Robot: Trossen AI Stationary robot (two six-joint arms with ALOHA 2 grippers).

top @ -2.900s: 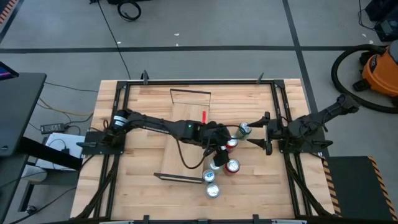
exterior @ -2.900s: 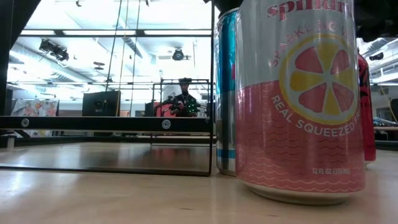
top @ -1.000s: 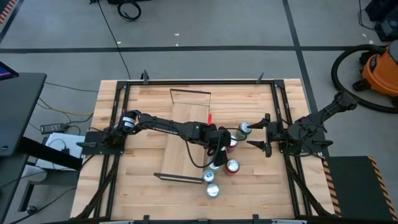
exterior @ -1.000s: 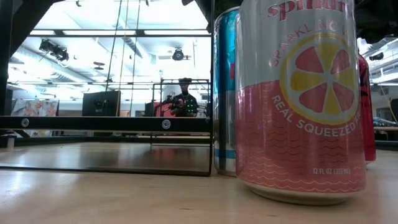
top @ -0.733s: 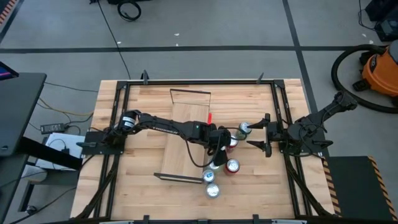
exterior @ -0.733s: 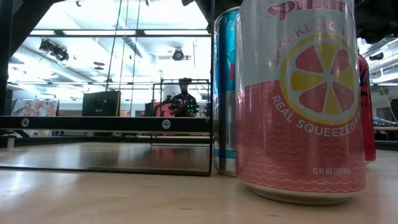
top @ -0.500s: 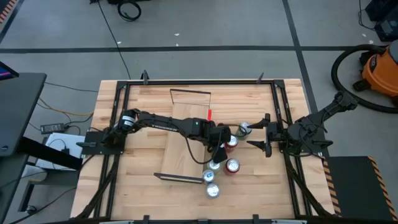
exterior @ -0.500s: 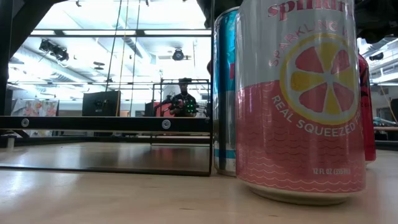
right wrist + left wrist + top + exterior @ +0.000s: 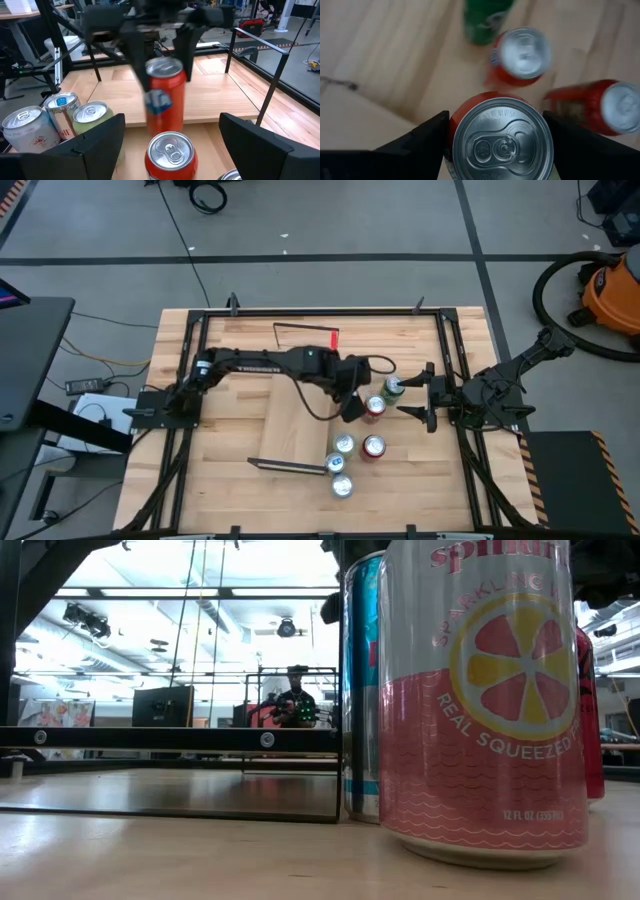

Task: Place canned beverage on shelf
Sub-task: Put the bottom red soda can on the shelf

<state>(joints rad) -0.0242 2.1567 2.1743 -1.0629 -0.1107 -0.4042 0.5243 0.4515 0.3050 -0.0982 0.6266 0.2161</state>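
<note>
One red can (image 9: 502, 142) pinched in left pincer (image 9: 352, 402), lifted mid-frame above can cluster, beside shelf (image 9: 297, 405). Right pincer (image 9: 412, 397) idle at right, spread, empty. Risk: can clipping neighbouring cans (image 9: 376, 407) or shelf wire frame (image 9: 305, 327), toppling.

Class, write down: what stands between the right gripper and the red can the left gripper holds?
A second red can, upright on the table, between the right gripper and the left gripper's held can; the right wrist view shows it.
</note>
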